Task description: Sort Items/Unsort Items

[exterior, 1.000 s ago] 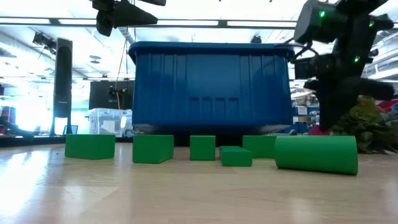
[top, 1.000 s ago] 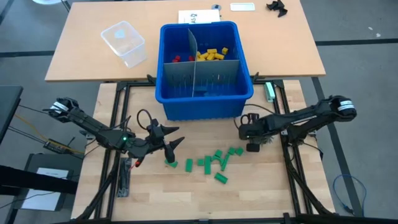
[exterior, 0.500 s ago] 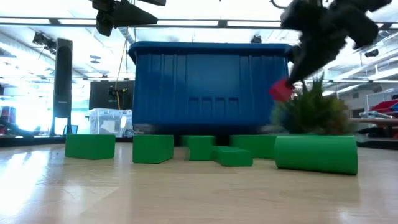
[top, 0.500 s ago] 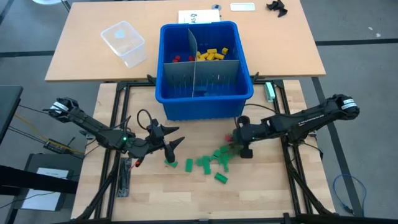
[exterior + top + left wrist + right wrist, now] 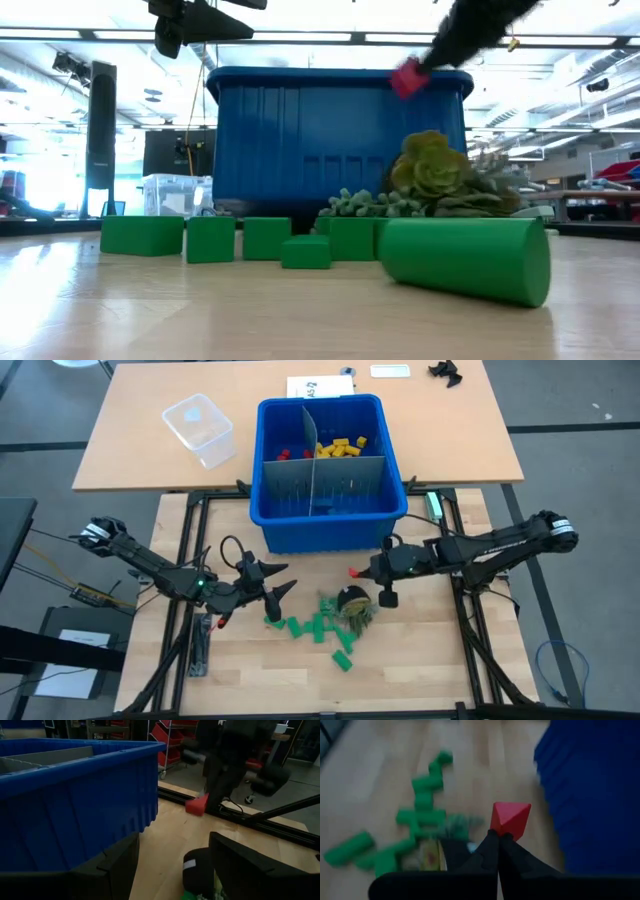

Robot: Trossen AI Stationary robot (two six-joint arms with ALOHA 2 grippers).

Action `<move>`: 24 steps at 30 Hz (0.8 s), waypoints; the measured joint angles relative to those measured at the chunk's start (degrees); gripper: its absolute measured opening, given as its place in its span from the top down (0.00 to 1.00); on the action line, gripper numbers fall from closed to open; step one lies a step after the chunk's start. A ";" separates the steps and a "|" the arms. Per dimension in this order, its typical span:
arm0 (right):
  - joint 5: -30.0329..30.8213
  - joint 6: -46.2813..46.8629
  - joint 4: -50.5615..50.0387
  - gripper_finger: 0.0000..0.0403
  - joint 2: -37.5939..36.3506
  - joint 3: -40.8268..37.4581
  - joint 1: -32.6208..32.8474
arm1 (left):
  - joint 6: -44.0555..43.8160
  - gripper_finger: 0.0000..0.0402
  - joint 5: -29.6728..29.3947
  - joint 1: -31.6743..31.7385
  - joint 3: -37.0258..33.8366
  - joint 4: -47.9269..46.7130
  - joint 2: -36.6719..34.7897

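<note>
A small red block [image 5: 510, 817] hangs above the table in front of the blue bin [image 5: 330, 520], with my right gripper [image 5: 362, 572] shut on it. It also shows in the low view as the red block [image 5: 407, 77]. Below it a small fake plant in a dark pot [image 5: 352, 603] lies tipped among several green blocks [image 5: 312, 625] on the wooden table. A green cylinder [image 5: 465, 258] lies nearest the low camera. My left gripper [image 5: 280, 592] hovers open at the left of the green blocks, touching nothing. My right gripper pinches the red block by its lower edge [image 5: 501, 832] between its two fingertips, only at their free ends. The fingers come from the table's right, slanting down toward the left. The block is lifted clear of the table, standing out beyond the tips.
The bin holds grey dividers [image 5: 318, 468], yellow blocks [image 5: 343, 447] and red blocks [image 5: 292, 455]. A clear plastic tub [image 5: 200, 428] and papers [image 5: 320, 387] lie on the far table. Bare wood lies near the table's front edge [image 5: 300, 680].
My right gripper has risen and gone toward the table's left, staying shut on the red block and tipping toward level. The plant has slid left and tipped over into the green blocks, which have been pushed left and toward the near edge.
</note>
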 joint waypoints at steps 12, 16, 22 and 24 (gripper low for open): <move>2.46 -2.26 9.02 1.00 8.24 17.48 -8.16 | 0.00 0.38 0.01 0.00 0.00 0.02 -0.01; 1.99 -6.77 8.74 1.00 14.67 26.06 -14.17 | 0.00 0.38 -0.01 0.00 0.01 0.05 -0.04; 0.49 -12.69 8.24 1.00 25.80 39.78 -24.80 | 0.01 0.38 -0.01 0.00 0.00 -0.07 -0.04; -1.00 -13.76 8.35 1.00 29.72 44.40 -28.57 | 0.01 0.38 0.00 0.00 0.00 0.06 -0.04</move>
